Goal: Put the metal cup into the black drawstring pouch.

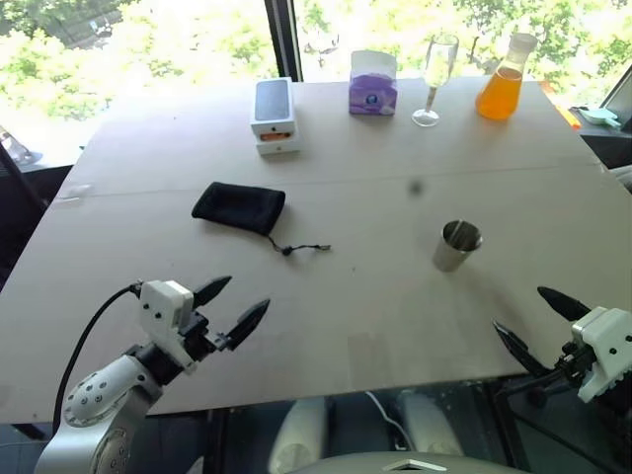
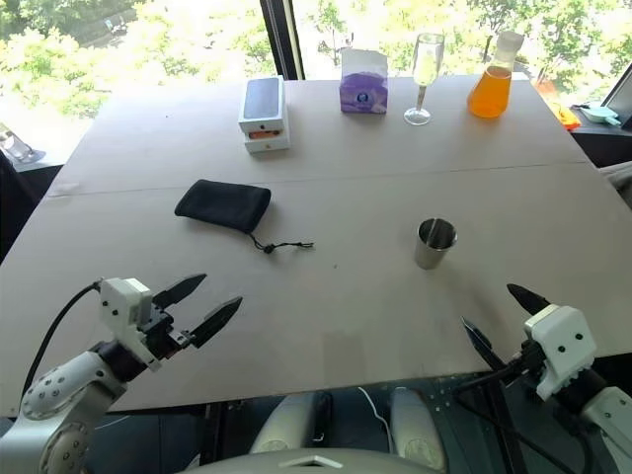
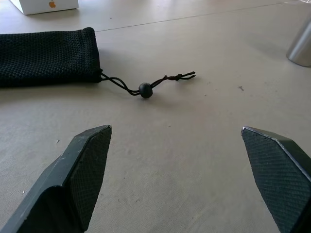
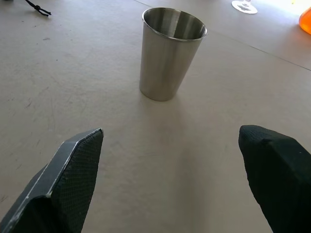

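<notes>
Left eye view: small shiny steel metal cup (image 1: 456,245) stands upright centre-right, soft black drawstring pouch (image 1: 239,207) centre-left. Both grippers, left gripper (image 1: 230,309) and right gripper (image 1: 538,321), are spread wide and empty, nothing grasped yet; next, the right should reach the cup.

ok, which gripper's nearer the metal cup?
Right. The right gripper sits just short of the metal cup, open and facing it. The left gripper is across the table, below the pouch.

One small shiny steel cup (image 1: 456,245), one soft black fabric drawstring pouch (image 1: 238,207), one white phone box (image 1: 275,116), one purple tissue box (image 1: 372,83), one clear stemmed wine glass (image 1: 435,79), one orange-filled glass flask (image 1: 502,80), two black-fingered end effectors: left (image 1: 230,309), right (image 1: 540,321).
</notes>
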Available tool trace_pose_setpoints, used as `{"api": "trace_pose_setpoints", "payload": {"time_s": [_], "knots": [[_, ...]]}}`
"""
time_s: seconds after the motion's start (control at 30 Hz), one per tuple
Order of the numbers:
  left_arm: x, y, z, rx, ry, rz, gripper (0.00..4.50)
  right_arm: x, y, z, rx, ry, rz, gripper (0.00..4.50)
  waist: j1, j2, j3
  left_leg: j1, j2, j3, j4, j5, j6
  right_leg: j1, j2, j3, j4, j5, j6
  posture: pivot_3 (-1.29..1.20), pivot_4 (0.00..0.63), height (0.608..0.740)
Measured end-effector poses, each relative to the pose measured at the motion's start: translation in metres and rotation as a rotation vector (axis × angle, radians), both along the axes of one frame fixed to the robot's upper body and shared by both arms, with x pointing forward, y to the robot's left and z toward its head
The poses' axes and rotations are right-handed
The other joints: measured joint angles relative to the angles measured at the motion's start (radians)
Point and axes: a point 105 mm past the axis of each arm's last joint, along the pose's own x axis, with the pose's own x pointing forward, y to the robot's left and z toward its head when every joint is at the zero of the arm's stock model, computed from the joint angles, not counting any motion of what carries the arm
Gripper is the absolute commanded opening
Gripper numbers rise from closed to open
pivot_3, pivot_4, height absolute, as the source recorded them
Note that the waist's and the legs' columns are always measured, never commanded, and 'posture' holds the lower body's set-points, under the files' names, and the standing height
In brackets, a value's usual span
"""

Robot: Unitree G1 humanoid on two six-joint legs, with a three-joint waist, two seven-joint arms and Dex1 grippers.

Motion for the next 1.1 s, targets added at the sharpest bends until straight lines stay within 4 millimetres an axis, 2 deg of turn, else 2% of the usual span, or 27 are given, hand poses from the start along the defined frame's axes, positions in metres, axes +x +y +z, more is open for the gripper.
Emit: {"api": "trace_pose_setpoints", "payload": {"time_s": [0.07, 0.1, 0.17, 0.23, 0.4, 0.43, 0.5, 0.63, 0.73, 0.8, 0.87, 0.97, 1.1], "knots": [[0.002, 0.0, 0.001, -0.001, -0.001, 0.004, 4.44, 0.001, 0.0, 0.002, 0.001, -0.011, 0.001, 4.5, 0.0, 0.0, 0.0, 0.0, 0.0, 0.0, 0.0, 0.0, 0.0, 0.0, 0.0, 0.0, 0.0, 0.0, 0.0, 0.0, 0.15, 0.74], [0.011, -0.003, 0.006, -0.008, -0.02, 0.007, 4.44, 0.003, 0.002, 0.004, 0.012, -0.03, 0.0, 4.5, 0.004, 0.0, 0.0, 0.0, 0.0, 0.0, 0.0, 0.0, 0.0, 0.0, 0.0, -0.001, 0.0, 0.0, 0.0, 0.0, 0.15, 0.74], [0.026, -0.007, 0.02, -0.013, -0.076, 0.011, 4.44, 0.01, 0.011, 0.014, 0.045, -0.092, 0.03, 4.5, 0.013, 0.0, 0.0, 0.0, 0.0, -0.001, 0.001, 0.0, 0.0, 0.0, 0.001, -0.001, 0.001, 0.001, 0.0, 0.0, 0.15, 0.74], [0.044, -0.016, 0.035, -0.007, -0.113, 0.026, 4.44, 0.018, 0.028, 0.037, 0.09, -0.195, 0.114, 4.5, 0.013, 0.002, -0.001, 0.001, 0.0, 0.0, 0.001, 0.0, 0.0, 0.001, 0.001, -0.001, 0.001, 0.002, 0.001, 0.0, 0.15, 0.74], [0.061, -0.022, 0.041, 0.014, -0.101, 0.074, 4.44, 0.019, 0.049, 0.059, 0.09, -0.266, 0.238, 4.5, 0.012, 0.0, 0.0, 0.0, 0.0, 0.0, 0.001, 0.0, 0.0, 0.0, 0.002, -0.001, 0.001, 0.002, 0.001, 0.0, 0.15, 0.74], [0.081, -0.025, 0.052, 0.089, -0.089, 0.152, 4.44, 0.022, 0.065, 0.076, 0.1, -0.333, 0.309, 4.5, 0.013, 0.0, 0.0, 0.0, 0.0, -0.001, 0.001, 0.0, 0.0, 0.0, 0.002, -0.002, 0.001, 0.002, 0.001, 0.0, 0.15, 0.74], [0.095, -0.028, 0.058, 0.23, -0.077, 0.217, 4.44, 0.023, 0.075, 0.088, 0.092, -0.373, 0.358, 4.5, 0.015, -0.001, 0.0, -0.001, -0.002, -0.003, 0.001, 0.0, 0.0, 0.0, 0.003, -0.004, 0.001, 0.002, 0.001, 0.0, 0.15, 0.74], [0.114, -0.043, 0.064, 0.409, -0.084, 0.333, 4.44, 0.023, 0.081, 0.09, 0.103, -0.364, 0.375, 4.5, 0.018, -0.002, 0.0, -0.003, -0.006, -0.005, 0.001, 0.0, 0.0, 0.0, 0.003, -0.005, 0.001, 0.002, 0.002, 0.0, 0.15, 0.74], [0.134, -0.052, 0.066, 0.452, -0.052, 0.429, 4.44, 0.019, 0.085, 0.091, 0.096, -0.367, 0.392, 4.5, 0.013, -0.002, 0.001, -0.003, -0.007, -0.006, 0.001, 0.001, -0.001, 0.0, 0.003, -0.007, 0.001, 0.001, 0.002, 0.0, 0.15, 0.74], [0.138, -0.051, 0.064, 0.471, -0.034, 0.449, 4.44, 0.018, 0.085, 0.091, 0.095, -0.367, 0.387, 4.5, 0.007, -0.002, 0.001, -0.003, -0.006, -0.006, 0.001, 0.002, -0.002, 0.0, 0.002, -0.007, 0.001, 0.001, 0.002, 0.0, 0.15, 0.74], [0.15, -0.059, 0.065, 0.508, -0.014, 0.495, 4.44, 0.016, 0.086, 0.088, 0.096, -0.352, 0.384, 4.5, 0.013, -0.003, 0.001, -0.004, -0.006, -0.009, 0.001, 0.002, -0.002, 0.0, 0.003, -0.009, 0.001, 0.001, 0.002, 0.0, 0.15, 0.74], [0.157, -0.064, 0.067, 0.551, -0.019, 0.527, 4.44, 0.011, 0.085, 0.084, 0.099, -0.336, 0.376, 4.5, 0.014, -0.003, 0.001, -0.004, -0.007, -0.009, 0.001, 0.002, -0.002, 0.0, 0.003, -0.009, 0.001, 0.001, 0.002, 0.0, 0.15, 0.74], [0.164, -0.064, 0.057, 0.612, 0.038, 0.576, 4.44, 0.008, 0.082, 0.077, 0.106, -0.314, 0.347, 4.5, 0.014, -0.003, 0.001, -0.003, -0.007, -0.008, 0.002, 0.002, -0.003, 0.0, 0.003, -0.01, 0.001, 0.001, 0.002, 0.0, 0.15, 0.74]]}}
